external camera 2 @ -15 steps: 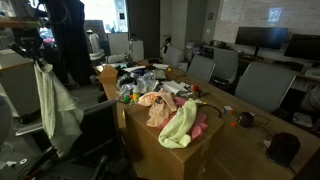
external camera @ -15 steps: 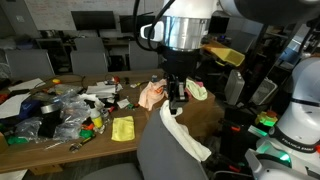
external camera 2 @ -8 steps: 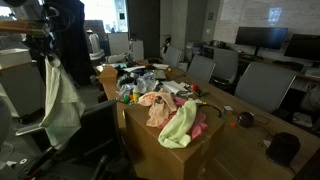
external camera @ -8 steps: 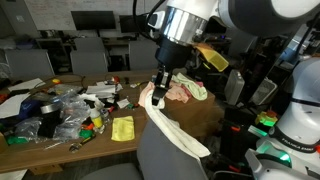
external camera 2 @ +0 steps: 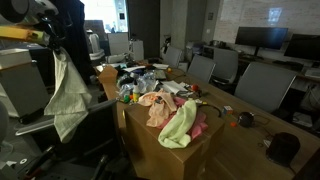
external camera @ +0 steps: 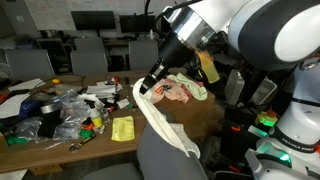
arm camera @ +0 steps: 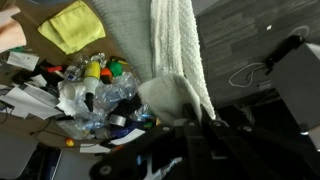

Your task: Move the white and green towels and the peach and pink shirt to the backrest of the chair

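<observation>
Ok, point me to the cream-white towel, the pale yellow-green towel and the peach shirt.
Large cream-white towel (external camera 2: 68, 95): exterior view, middle of the hanging cloth.
Small pale yellow-green towel (external camera 2: 180, 125): exterior view, middle of the crumpled cloth.
Pale peach-orange shirt (external camera 2: 155, 108): exterior view, its bunched middle.

Both exterior views share the long brown wooden table (external camera: 90, 142) (external camera 2: 250, 140), side-on and lengthwise. The wrist view looks down on it closely.
</observation>
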`<state>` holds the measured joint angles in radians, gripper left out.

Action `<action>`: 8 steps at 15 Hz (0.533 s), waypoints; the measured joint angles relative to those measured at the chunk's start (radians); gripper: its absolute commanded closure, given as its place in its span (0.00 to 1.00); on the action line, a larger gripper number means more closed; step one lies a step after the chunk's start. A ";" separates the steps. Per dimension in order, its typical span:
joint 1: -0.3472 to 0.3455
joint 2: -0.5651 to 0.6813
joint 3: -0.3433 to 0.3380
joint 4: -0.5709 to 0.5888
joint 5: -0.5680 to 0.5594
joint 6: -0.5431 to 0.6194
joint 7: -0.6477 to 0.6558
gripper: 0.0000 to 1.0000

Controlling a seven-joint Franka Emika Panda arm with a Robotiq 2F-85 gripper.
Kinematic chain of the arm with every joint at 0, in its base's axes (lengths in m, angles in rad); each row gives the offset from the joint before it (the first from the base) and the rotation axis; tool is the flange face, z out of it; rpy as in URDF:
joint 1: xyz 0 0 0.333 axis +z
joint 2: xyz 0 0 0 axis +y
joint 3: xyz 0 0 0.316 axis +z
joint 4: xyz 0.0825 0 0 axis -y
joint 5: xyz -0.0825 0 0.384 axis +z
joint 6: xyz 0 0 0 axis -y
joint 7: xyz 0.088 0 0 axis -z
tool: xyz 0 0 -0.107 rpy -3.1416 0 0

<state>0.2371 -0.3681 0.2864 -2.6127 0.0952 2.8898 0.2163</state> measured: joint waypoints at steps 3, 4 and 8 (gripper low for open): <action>-0.126 -0.012 0.092 -0.049 -0.105 0.157 0.107 0.99; -0.184 -0.019 0.134 -0.061 -0.136 0.194 0.139 0.99; -0.374 -0.062 0.290 -0.081 -0.180 0.243 0.197 0.99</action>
<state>-0.1367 -0.4302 0.5763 -2.6934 -0.0848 3.1323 0.4133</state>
